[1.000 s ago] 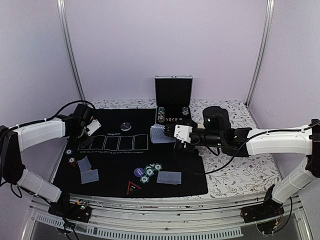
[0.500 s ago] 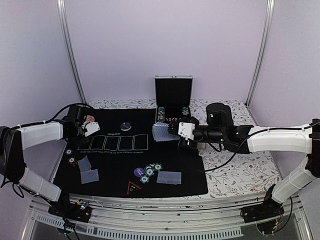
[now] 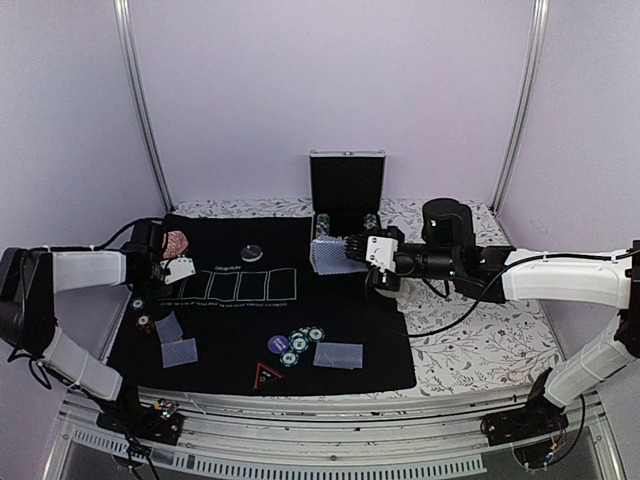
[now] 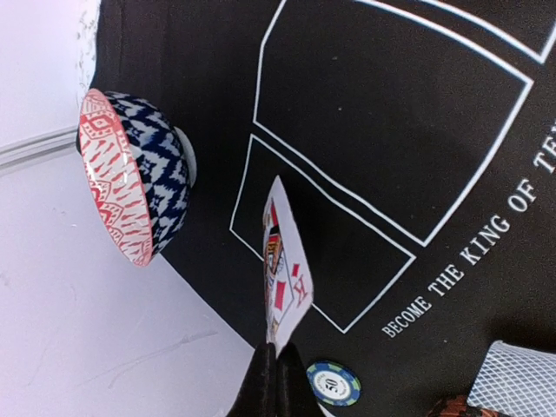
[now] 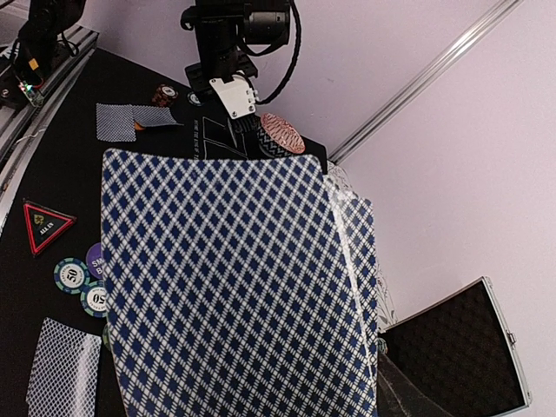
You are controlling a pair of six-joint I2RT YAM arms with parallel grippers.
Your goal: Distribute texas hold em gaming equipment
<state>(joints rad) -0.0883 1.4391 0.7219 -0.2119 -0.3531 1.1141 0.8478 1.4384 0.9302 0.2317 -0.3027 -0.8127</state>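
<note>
In the left wrist view my left gripper [image 4: 276, 380] is shut on a playing card [image 4: 283, 271], a red king seen nearly edge-on, held above the black mat [image 4: 391, 130] beside a green-and-white chip [image 4: 334, 383]. From above, that left gripper [image 3: 168, 269] hovers at the mat's left edge. My right gripper [image 3: 348, 255] is shut on a stack of blue-diamond-backed cards [image 3: 328, 256] in front of the open case [image 3: 347, 186]. That stack [image 5: 234, 287] fills the right wrist view and hides the fingers. More cards [image 3: 338, 355], chips [image 3: 300, 343] and a purple button [image 3: 278, 345] lie on the mat.
A patterned red-and-blue bowl [image 3: 176, 245] stands right next to the left gripper. A dark round disc [image 3: 252, 253] sits at the mat's back. Two cards [image 3: 175, 340] and two chips [image 3: 141, 312] lie at front left. A red-edged triangle marker [image 3: 266, 375] sits at the front.
The right gripper has carried the card stack back and to the right, toward the case. The left gripper has drawn left and nearer with its card, ending beside the bowl.
</note>
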